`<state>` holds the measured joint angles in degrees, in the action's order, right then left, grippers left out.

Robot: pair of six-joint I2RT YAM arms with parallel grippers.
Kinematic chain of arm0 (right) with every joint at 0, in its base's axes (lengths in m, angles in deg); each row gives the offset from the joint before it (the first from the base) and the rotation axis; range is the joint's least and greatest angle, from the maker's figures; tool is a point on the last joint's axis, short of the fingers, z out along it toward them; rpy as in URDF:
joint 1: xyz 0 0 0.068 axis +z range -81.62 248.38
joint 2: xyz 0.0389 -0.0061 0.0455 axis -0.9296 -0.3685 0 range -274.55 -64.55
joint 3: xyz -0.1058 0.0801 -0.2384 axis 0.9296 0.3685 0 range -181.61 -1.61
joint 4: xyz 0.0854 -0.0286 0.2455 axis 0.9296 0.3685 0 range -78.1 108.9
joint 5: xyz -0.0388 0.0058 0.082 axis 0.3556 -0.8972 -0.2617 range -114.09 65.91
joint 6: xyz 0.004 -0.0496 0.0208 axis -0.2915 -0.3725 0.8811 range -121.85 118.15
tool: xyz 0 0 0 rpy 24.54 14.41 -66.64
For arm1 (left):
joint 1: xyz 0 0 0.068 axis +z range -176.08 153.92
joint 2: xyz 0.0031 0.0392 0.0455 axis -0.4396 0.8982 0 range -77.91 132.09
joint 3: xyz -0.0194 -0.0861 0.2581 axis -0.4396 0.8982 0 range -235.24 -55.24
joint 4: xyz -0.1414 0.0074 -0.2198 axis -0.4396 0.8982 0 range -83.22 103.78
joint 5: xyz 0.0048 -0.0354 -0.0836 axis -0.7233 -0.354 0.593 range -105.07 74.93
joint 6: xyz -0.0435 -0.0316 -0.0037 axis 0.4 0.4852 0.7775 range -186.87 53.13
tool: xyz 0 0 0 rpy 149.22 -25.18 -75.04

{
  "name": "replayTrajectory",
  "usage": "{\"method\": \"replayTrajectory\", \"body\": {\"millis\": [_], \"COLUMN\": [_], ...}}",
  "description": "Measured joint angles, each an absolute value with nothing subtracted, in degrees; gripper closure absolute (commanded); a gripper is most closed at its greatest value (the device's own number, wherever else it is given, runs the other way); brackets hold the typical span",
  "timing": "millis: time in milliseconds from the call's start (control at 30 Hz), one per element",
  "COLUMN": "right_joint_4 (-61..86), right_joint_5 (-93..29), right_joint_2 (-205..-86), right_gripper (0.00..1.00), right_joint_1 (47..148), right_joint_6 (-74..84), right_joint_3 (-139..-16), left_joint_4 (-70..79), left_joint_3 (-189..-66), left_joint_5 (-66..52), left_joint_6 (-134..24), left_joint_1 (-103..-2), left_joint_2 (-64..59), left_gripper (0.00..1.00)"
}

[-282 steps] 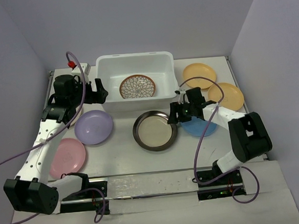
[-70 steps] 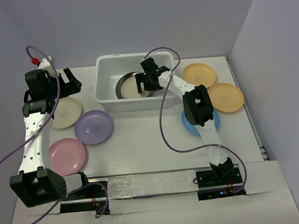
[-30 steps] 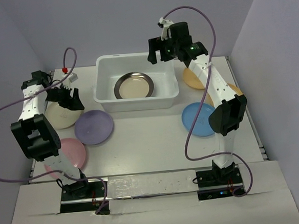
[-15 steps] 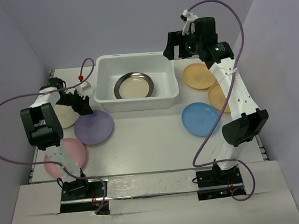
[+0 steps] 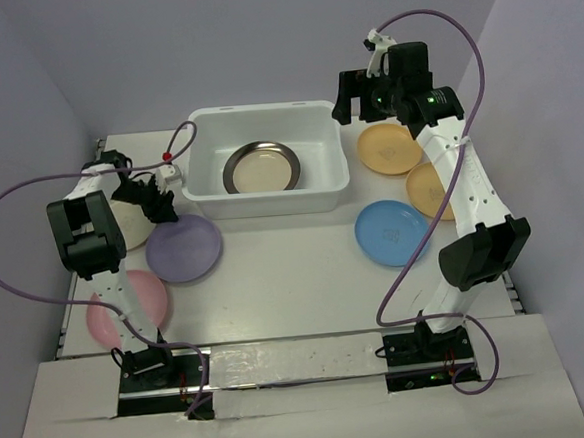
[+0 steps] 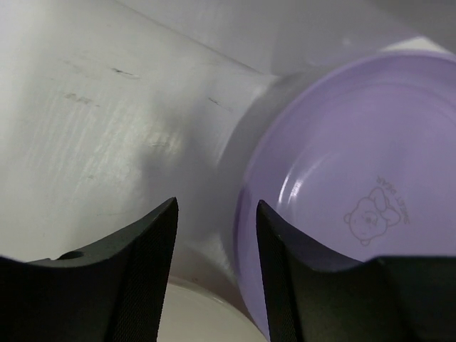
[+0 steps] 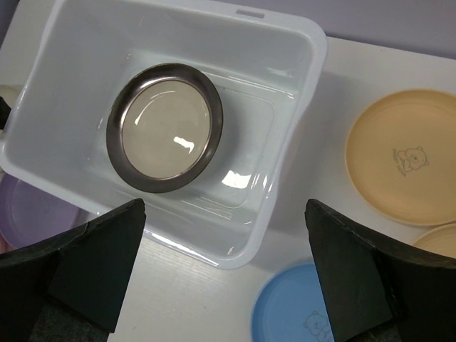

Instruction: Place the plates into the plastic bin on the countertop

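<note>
Top external view, plate-clearing part done: poised high beside the plastic bin (image 5: 269, 202) with right gripper (image 5: 352, 102) spread wide, empty, to the right of the silvery metal plate (image 5: 260, 168) lying inside. Dipped low with left gripper (image 6: 216, 205) part-open, empty, between lavender plate (image 5: 184, 249) and cream plate (image 5: 122, 229), seemingly to pinch a rim. 6 plates outside on the countertop (image 5: 276, 270).

The left arm (image 5: 83, 234) and right arm (image 5: 470, 186) are built alike: white link shells joined by black joint housings, each rising from a black base (image 5: 147, 367). A purple cable (image 5: 481, 65) loops loosely along each arm; the left one carries a red connector (image 5: 167, 156). The left end effector (image 6: 214, 271) and right end effector (image 7: 221, 285) have matte black, wedge-shaped fingers (image 6: 142, 278) with finely textured faces.
</note>
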<state>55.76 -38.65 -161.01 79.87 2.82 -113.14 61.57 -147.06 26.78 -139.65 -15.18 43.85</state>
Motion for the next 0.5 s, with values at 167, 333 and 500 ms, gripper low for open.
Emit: {"method": "replayTrajectory", "body": {"millis": [167, 333, 500], "right_joint_4": [56.3, 56.8, 57.2], "right_joint_5": [-38.1, -37.6, -37.3], "right_joint_2": [-161.0, -161.1, -161.6], "right_gripper": [0.00, 0.00, 0.00], "right_joint_1": [79.8, 79.7, 79.7], "right_joint_6": [2.7, 2.7, 2.7], "right_joint_3": [-113.1, -113.1, -113.5], "left_joint_4": [65.0, 66.6, 67.3], "left_joint_3": [-146.6, -143.5, -141.1], "left_joint_5": [26.8, 26.8, 27.0], "left_joint_6": [-144.4, -147.3, -148.5], "left_joint_1": [-15.2, -14.9, -14.0], "left_joint_2": [43.8, 43.5, 42.7], "left_gripper": [0.51, 0.61, 0.81]}}
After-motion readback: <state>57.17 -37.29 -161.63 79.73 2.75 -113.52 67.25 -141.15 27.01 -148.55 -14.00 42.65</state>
